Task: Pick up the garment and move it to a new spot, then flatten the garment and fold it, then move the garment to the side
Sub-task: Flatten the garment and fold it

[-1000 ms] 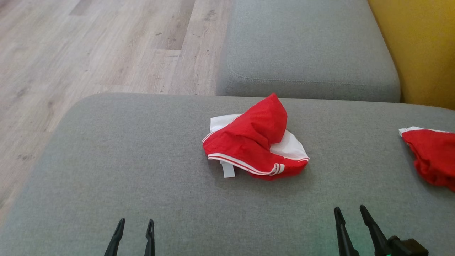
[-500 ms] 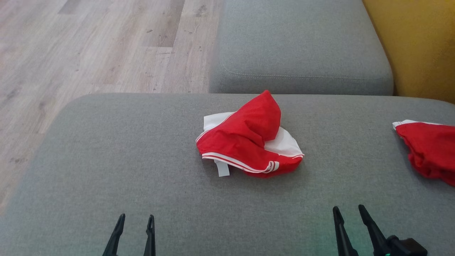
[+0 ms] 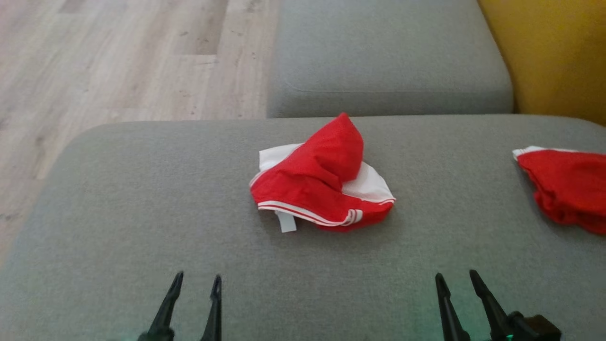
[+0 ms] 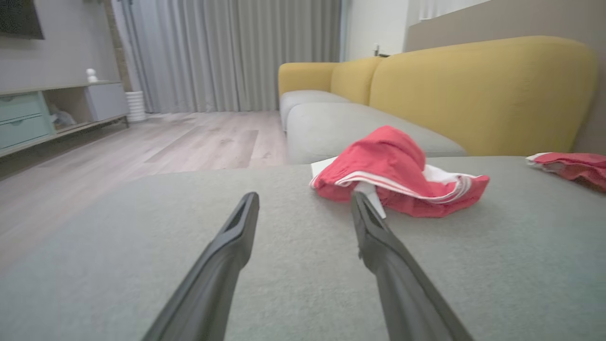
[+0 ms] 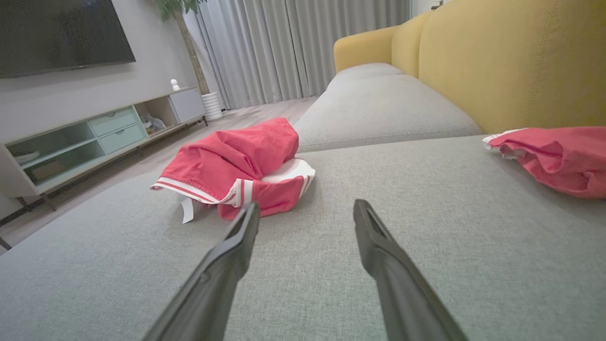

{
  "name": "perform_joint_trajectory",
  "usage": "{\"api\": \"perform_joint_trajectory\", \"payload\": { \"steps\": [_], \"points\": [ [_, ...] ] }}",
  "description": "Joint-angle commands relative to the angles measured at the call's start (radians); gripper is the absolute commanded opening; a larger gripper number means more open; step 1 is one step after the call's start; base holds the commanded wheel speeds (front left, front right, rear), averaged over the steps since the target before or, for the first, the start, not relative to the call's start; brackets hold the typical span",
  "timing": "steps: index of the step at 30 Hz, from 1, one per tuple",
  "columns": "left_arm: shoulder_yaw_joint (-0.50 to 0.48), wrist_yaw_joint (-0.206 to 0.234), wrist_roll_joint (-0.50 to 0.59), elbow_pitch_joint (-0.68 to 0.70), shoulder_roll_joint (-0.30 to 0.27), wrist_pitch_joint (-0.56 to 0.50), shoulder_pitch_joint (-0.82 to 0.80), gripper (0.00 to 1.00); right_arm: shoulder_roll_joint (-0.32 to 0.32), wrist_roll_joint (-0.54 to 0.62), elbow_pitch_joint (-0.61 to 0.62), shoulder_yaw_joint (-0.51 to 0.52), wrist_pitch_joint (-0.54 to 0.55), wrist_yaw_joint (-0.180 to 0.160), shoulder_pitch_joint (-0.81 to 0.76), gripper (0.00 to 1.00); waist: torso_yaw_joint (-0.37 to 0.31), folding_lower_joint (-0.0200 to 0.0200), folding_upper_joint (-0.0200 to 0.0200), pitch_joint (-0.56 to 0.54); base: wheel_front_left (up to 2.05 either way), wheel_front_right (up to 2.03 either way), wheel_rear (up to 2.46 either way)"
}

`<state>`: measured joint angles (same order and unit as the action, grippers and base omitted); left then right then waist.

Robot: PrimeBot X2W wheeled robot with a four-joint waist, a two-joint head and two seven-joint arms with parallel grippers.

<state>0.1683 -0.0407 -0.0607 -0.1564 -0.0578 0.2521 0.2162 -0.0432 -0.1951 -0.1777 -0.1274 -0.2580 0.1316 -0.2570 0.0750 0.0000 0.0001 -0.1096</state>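
Lying crumpled on the grey cushion, the red garment; left hand and right hand spread, seemingly hovering

Garment, red cloth on grey cushion

Soft, even daylight; faint shadows; head view slightly blurred.

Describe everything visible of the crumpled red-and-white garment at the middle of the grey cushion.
The crumpled red garment looks like thin cloth, bunched into a heap with one fold peaking upward. White fabric shows behind and at its right, white stripes run along the near hem, and a small white tag hangs there. It rests on the grey fabric cushion, touching nothing else.
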Motion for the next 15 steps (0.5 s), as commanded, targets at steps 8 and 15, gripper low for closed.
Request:
{"api": "perform_joint_trajectory", "payload": {
  "steps": [8, 15],
  "points": [
    [0.08, -0.045, 0.042, -0.036, 0.008, 0.01, -0.227, 1.0, -0.007, 0.04, 0.055, -0.049, -0.004, -0.001, 0.09, 1.0, -0.152, 0.0, -0.0001, 0.106, 0.0, 0.0, 0.0],
    [0.169, -0.069, 0.085, -0.202, 0.001, 0.01, -0.417, 1.0, -0.007, 0.061, 0.067, -0.07, -0.004, -0.001, 0.141, 1.0, -0.282, 0.0, -0.0001, 0.203, 0.0, 0.0, 0.0]
  ]
}}
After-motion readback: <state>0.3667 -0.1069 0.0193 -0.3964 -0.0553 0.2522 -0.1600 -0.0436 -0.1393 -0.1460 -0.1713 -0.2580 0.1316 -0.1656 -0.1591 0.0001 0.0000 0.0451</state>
